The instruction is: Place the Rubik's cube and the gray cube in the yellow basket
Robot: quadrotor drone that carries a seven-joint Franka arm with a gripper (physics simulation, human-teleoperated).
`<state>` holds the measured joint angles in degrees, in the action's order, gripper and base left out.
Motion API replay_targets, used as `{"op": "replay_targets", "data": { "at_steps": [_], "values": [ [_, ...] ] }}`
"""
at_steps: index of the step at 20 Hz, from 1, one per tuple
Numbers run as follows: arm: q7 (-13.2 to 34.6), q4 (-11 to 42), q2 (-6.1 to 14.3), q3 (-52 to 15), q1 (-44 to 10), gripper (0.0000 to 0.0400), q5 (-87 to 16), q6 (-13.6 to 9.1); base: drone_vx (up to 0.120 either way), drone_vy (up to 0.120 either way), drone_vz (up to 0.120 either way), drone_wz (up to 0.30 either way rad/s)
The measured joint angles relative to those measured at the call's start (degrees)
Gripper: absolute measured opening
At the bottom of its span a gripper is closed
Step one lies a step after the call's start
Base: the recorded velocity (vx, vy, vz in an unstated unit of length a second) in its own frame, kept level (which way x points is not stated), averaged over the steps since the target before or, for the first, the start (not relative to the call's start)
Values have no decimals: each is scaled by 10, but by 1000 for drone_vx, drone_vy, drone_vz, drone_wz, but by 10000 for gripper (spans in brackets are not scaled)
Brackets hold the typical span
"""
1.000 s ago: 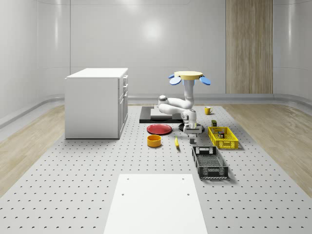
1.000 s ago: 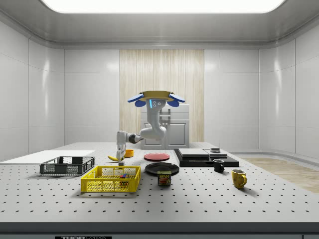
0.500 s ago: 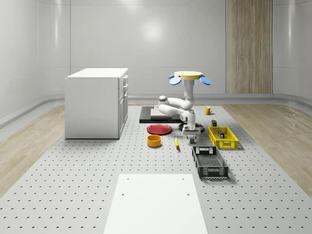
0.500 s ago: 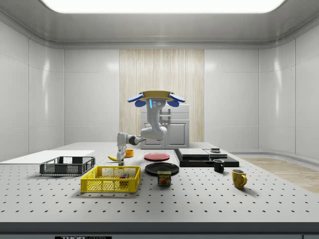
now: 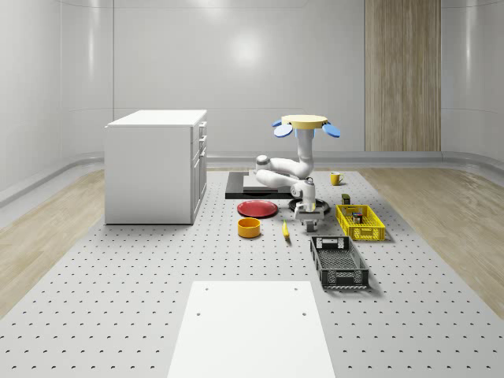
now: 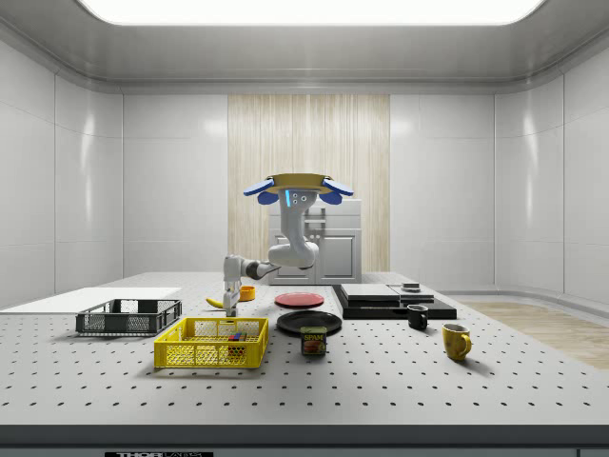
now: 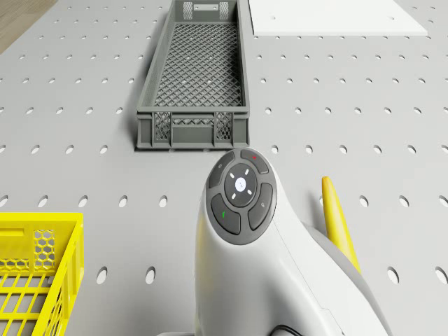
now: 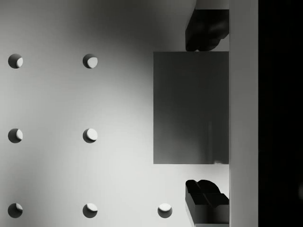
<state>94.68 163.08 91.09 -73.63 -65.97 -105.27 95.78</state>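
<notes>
Arm reaches over the table (image 5: 157,268); its open pincer (image 8: 207,116) straddles the gray cube (image 8: 191,108), which an off-centre closure could nudge aside.

Reads "SPAM" on the label of the small can (image 6: 313,340), standing on the table just to the side view's right of the yellow basket (image 6: 210,345). Shows a strip of lettering on the table's front edge (image 6: 133,454), below the yellow basket, too small to make out. Carries small symbols, no legible words, on the round button pad of the arm's wrist (image 7: 241,195), near the gray crate (image 7: 194,77) in the drone view. Nothing else readable anywhere around the yellow basket.
</notes>
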Motion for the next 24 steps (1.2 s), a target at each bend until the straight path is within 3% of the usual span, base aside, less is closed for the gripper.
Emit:
{"op": "replay_targets", "data": {
  "at_steps": [11,17,24],
  "values": [
    [5,-2,-6,12,-7,400,-13,-1,0,0,0,0],
    [5,-3,-8,15,-7,290,-16,-3,0,0,0,0],
    [5,-3,-11,16,-6,257,-18,-6,0,0,0,0]
  ]
}}
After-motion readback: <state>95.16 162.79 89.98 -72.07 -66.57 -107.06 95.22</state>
